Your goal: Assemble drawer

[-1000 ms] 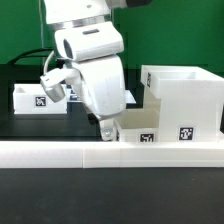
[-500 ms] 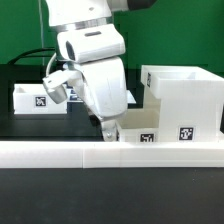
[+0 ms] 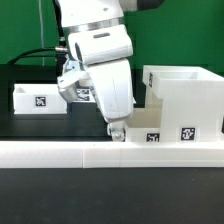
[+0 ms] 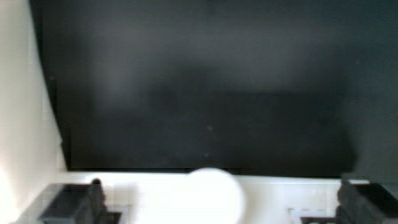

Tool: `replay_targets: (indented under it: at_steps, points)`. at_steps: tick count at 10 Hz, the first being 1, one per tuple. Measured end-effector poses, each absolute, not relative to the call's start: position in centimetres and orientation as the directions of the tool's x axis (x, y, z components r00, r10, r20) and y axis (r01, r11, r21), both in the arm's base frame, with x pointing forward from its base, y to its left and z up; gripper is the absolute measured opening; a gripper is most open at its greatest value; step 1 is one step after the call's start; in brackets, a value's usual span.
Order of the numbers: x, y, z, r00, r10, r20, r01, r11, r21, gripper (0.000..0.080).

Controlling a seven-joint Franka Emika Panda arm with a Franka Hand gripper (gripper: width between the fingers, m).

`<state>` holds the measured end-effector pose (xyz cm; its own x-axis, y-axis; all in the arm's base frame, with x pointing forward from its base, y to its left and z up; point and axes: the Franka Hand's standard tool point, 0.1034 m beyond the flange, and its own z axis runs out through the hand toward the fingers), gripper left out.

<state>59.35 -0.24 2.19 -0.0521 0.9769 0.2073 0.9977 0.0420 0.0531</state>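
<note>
White plastic arm (image 3: 100,60) has shifted toward the exterior view's right since a second ago, with its gripper (image 3: 116,131) now down at the low tray (image 3: 140,133) just left of the boxy housing (image 3: 185,95). The arm hangs near upright. In the wrist view the fingers (image 4: 79,203) stand spread wide, pinching nothing. The other tray (image 3: 38,98) sits well apart on the exterior view's left.

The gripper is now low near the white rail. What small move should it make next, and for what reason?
Probably keep pushing toward the exterior view's right, to slide the low tray into the housing. The wrist view shows the fingers apart with a rounded white part between them; the exterior view shows the gripper low beside the low tray by the housing. Whether that part belongs to the tray, I cannot tell.
</note>
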Motion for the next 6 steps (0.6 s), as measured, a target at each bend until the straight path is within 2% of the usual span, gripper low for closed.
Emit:
replay_targets:
  at_steps: [3, 6]
  points:
    - [59.4, 1.5, 2.1, 0.010, 0.977, 0.212, 0.999, -0.019, 0.039, 0.0649]
    - [59.4, 1.1, 2.2, 0.067, 0.975, 0.213, 0.997, -0.073, 0.019, 0.0649]
